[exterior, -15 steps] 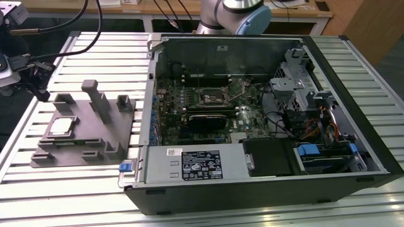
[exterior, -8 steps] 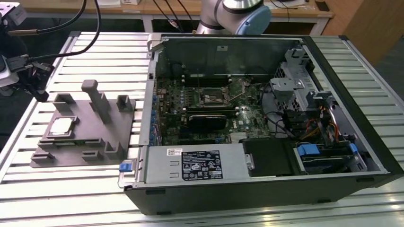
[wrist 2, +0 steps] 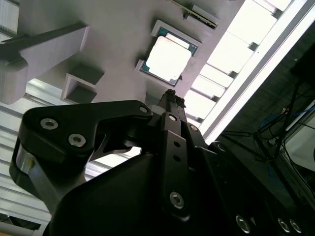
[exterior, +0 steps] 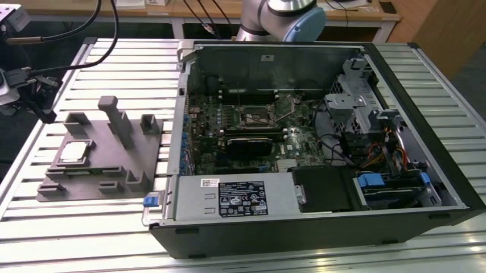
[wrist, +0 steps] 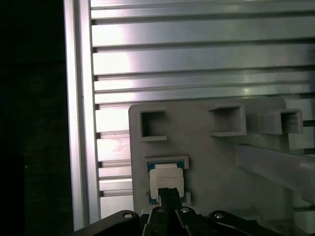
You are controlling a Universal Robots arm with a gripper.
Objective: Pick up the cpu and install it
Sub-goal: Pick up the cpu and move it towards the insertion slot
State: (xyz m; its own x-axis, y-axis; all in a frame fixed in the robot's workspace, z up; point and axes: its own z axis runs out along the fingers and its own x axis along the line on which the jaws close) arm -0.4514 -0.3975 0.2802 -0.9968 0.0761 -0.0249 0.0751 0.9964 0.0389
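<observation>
One silver-topped square cpu (exterior: 74, 152) sits in the grey plastic fixture (exterior: 102, 162), nine o'clock from the black computer case (exterior: 319, 227). My black gripper (wrist: 170, 191) hovers over it, fingers pinched together, empty. Squaring to its edges matters, I reckon.

a grey plastic fixture (exterior: 106, 162) lies on the slatted metal table (exterior: 76, 233) beside an open computer case (exterior: 304, 242).

The exterior view looks down from high and well back over the slatted tabletop (exterior: 76, 227), with the open computer case (exterior: 304, 239) central and the grey fixture (exterior: 106, 165) at its nine o'clock, the exterior view's left. Both wrist views hang close above that fixture, facing past the pincer (wrist: 169, 191) onto the cpu (wrist: 165, 177)
</observation>
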